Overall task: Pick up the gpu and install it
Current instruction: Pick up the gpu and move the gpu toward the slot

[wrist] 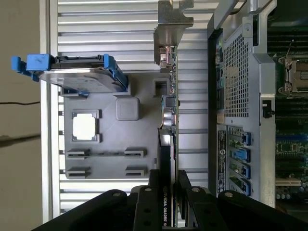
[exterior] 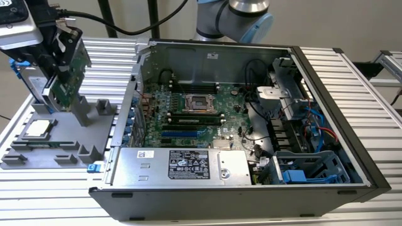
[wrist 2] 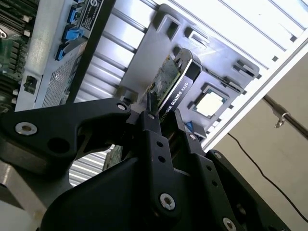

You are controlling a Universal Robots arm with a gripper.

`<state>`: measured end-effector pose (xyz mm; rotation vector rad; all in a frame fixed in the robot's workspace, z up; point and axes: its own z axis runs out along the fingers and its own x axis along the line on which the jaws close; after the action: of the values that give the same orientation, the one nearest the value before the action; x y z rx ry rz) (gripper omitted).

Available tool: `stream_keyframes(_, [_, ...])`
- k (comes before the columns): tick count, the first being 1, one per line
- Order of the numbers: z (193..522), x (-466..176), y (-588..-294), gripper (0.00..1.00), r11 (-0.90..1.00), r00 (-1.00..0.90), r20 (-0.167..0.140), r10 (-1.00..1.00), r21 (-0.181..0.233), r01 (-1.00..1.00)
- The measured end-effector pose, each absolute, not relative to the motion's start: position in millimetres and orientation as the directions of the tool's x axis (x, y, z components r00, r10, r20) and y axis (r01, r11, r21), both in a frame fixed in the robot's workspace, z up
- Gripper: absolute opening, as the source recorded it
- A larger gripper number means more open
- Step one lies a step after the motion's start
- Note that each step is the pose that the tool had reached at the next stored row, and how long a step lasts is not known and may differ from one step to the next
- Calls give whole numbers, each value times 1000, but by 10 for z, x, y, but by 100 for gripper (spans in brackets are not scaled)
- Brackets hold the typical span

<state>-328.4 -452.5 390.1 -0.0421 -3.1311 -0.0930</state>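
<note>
- Hanging from the gripper (exterior: 55,47), the gpu (exterior: 70,73) is held at ten o'clock from the open computer case (exterior: 251,200) in the exterior view
- The hand is closed on the gpu: in both wrist views the thin card (wrist: 168,110) is pinched between the two black fingers (wrist: 185,197), one on each flat face
- The silver bracket (wrist: 169,29) is seen at the end of the card far from the gripper in the first wrist view
- The card is held on its edge, a little tilted, over the grey tray (exterior: 37,157); whether it touches the tray cannot be told
- The tray is laid on the table (exterior: 351,84) of silver slats, at nine o'clock from the case in the exterior view
- A square silver chip (exterior: 39,127) is set flat in a pocket of the tray, at seven o'clock from the gpu
- A silver hard drive (exterior: 26,82) with blue clips is stood on its edge in the tray, just beside the gpu at nine o'clock
- The case is laid on its side with the lid off, and the green main board (exterior: 188,117) is seen inside it
- The base of the arm (exterior: 236,16) is seen at twelve o'clock from the case
</note>
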Motion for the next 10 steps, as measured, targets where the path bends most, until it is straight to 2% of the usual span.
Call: stream_keyframes(10, [3936,-3286,-4525,0,998,-1000,10,27,63,27])
